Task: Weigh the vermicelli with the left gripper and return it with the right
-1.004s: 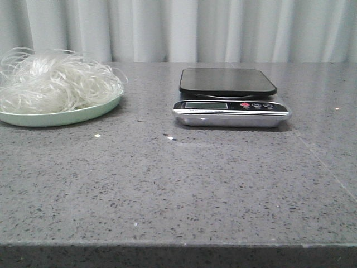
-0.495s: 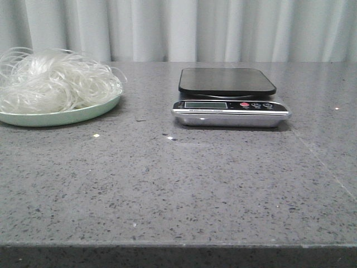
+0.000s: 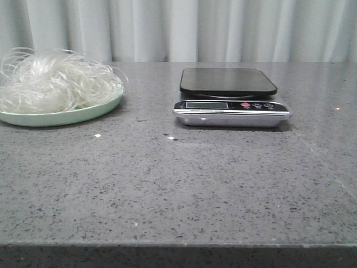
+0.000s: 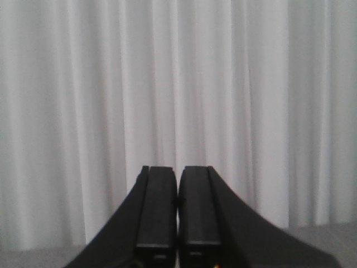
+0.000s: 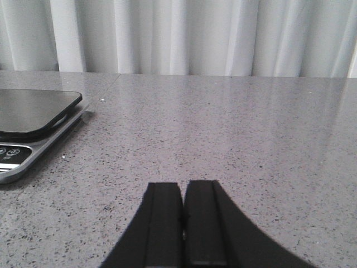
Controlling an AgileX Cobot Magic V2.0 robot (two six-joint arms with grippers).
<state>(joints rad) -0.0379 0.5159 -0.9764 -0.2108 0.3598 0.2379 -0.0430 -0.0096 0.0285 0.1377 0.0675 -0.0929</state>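
Grey speckled bench [image 3: 184, 184] before a white curtain [image 3: 223, 28]. The vermicelli [image 3: 56, 81] is heaped on a pale green plate [image 3: 67, 116] at the far left edge. The scale [image 3: 230, 97] stands mid-bench toward the far edge, platform bare. Broad open surface toward the near edge. Left gripper [image 4: 177, 215] and right gripper [image 5: 183, 220]: fingers together, holding nothing.

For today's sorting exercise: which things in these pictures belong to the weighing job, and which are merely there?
Belong to the job:
vermicelli
green plate under it
scale
left end effector, shut
right end effector, shut

Merely there:
white crumbs on the table
curtain
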